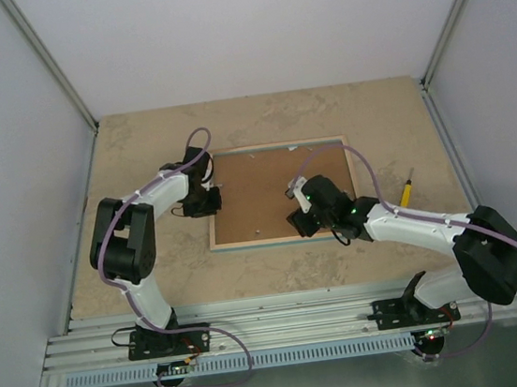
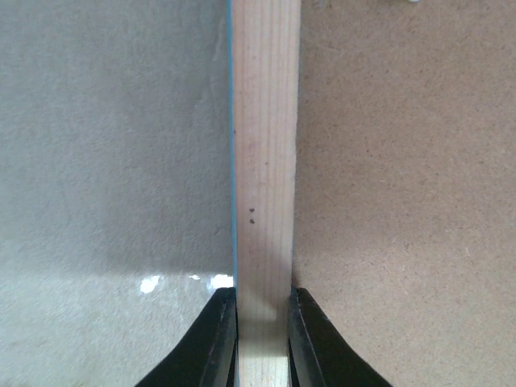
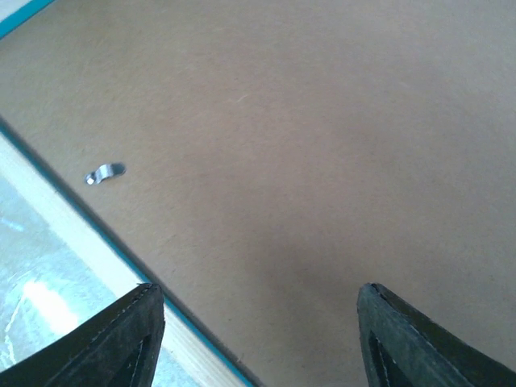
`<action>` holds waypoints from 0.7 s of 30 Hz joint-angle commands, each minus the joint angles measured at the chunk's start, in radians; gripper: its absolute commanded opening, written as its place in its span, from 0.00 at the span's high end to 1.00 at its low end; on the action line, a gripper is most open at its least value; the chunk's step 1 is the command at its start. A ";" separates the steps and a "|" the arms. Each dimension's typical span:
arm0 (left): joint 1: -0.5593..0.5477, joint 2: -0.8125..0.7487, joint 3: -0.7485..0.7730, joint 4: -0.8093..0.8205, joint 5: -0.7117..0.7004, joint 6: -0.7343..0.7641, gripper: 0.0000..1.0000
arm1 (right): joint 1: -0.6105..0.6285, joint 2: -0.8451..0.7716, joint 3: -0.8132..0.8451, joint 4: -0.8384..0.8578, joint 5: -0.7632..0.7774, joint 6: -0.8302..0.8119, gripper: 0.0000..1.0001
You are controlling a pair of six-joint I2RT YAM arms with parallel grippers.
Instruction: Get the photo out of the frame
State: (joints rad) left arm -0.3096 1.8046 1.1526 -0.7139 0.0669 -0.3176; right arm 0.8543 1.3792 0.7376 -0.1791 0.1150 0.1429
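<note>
Frame (image 1: 277, 191) lying face down on the mottled beige surface (image 1: 371, 109), its brown fibreboard back uppermost and bounded by a light wood rim (image 2: 264, 161) with a thin turquoise border. The photo lies hidden under the back and shows in no view. The left arm (image 1: 127, 238) reaches to the frame's left edge, where the left jaws are closed across the wood rim. One black finger (image 2: 216, 343) presses its outer side at the turquoise edge, and the other its inner side at the fibreboard. The right arm (image 1: 414, 226) extends over the near right part of the frame. The right jaws stand wide apart over the bare back and hold nothing, and a stretch of rim passes under one fingertip (image 3: 121, 339); the tips do not touch the board. A small metal clip (image 3: 105, 172) sits on the back just inside that rim. A yellow-handled tool (image 1: 407, 192) lies on the surface to the right of the frame, apart from it.
</note>
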 commanded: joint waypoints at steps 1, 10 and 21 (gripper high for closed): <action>0.003 -0.085 0.016 -0.019 -0.062 0.004 1.00 | 0.100 0.009 0.012 -0.015 0.116 -0.068 0.30; 0.004 -0.145 0.008 -0.024 -0.121 0.005 1.00 | 0.356 0.114 0.035 -0.010 0.402 -0.169 0.28; 0.003 -0.188 -0.006 -0.015 -0.104 0.006 1.00 | 0.463 0.354 0.075 0.091 0.754 -0.227 0.35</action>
State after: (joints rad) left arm -0.3096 1.6684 1.1419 -0.7609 -0.0364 -0.3111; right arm 1.3125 1.6783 0.7776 -0.1558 0.7002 -0.0418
